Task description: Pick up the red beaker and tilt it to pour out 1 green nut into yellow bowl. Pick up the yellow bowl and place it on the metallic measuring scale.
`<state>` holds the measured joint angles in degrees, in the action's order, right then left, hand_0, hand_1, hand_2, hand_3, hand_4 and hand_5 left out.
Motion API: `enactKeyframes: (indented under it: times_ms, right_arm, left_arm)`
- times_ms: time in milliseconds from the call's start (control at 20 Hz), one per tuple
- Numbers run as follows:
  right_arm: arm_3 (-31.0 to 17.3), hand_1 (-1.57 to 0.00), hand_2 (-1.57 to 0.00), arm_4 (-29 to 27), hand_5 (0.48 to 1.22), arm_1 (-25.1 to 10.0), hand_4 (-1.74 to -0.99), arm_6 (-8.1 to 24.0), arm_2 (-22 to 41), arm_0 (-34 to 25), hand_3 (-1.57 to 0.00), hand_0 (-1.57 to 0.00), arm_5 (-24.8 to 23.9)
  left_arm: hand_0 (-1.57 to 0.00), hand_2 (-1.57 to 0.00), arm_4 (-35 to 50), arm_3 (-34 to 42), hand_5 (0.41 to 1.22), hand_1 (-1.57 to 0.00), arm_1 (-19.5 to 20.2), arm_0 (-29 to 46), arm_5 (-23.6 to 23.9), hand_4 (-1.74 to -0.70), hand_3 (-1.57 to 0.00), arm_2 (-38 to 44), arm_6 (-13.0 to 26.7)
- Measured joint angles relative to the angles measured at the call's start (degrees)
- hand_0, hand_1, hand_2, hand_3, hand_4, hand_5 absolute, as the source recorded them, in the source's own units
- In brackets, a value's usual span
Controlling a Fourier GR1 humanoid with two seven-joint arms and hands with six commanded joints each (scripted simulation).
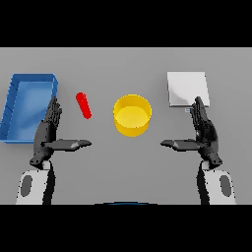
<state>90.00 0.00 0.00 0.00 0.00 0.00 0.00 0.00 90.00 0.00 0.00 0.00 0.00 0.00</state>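
- The left hand [47,132] has bare table between it and the red beaker [83,105].
- The blue bin [15,106] blocks its outer side.
- The yellow bowl [132,115] sits in the middle, with open table all around.
- The scale [187,88] is just past the right hand [203,130].

We cannot see inside the red beaker [83,105]; it looks like a small red bar lying tilted on the table, and its opening is too small to make out. We see no green nut anywhere, so we cannot tell if one is inside.

The left hand [47,134] covers a part of the right wall of the blue bin [28,82]. The fingertips of the right hand [203,132] hide the near edge of the metallic scale [187,87], and a small mark beside them is too blurred to read.
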Motion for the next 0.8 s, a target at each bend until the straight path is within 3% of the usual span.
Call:
enactKeyframes:
  times_ms: [300,350,400,550,700,800]
  right_arm:
    - [0.49,0.00,0.00,0.71,0.578,0.89,-1.071,-0.87,0.86,0.63,0.00,0.00,-0.56]
    - [2.65,0.00,0.00,7.21,0.577,-1.41,-1.072,-4.83,3.39,2.03,0.00,0.00,-2.36]
    - [3.86,0.00,0.00,11.57,0.576,-2.06,-1.066,-6.12,5.51,2.96,0.00,0.00,-3.60]
    - [6.56,0.00,0.00,17.36,0.585,-2.64,-1.084,-5.56,8.26,4.68,0.00,0.00,-5.38]
    - [7.63,0.00,0.00,15.81,0.607,-3.38,-1.131,-3.88,7.94,4.74,0.00,0.00,-3.69]
    - [8.12,0.00,0.00,15.10,0.624,-3.22,-1.163,-4.65,8.05,4.92,0.00,0.00,-3.13]
  left_arm:
    - [0.00,0.00,-0.22,2.60,0.660,0.00,-0.57,3.32,-0.20,-1.14,0.00,-1.18,-1.61]
    - [0.00,0.00,-3.48,5.81,0.660,0.00,0.98,5.96,-0.68,-1.14,0.00,-3.69,-3.60]
    - [0.00,0.00,-6.10,9.24,0.660,0.00,1.74,8.68,-0.96,-1.14,0.00,-6.09,-4.02]
    - [0.00,0.00,-8.27,13.39,0.657,0.00,3.37,10.34,-1.33,-1.14,0.00,-7.83,0.10]
    - [0.00,0.00,-8.59,14.83,0.650,0.00,3.77,10.85,-1.85,-1.14,0.00,-8.54,3.20]
    - [0.00,0.00,-9.23,12.31,0.648,0.00,3.23,8.80,-1.71,-1.14,0.00,-8.74,5.10]
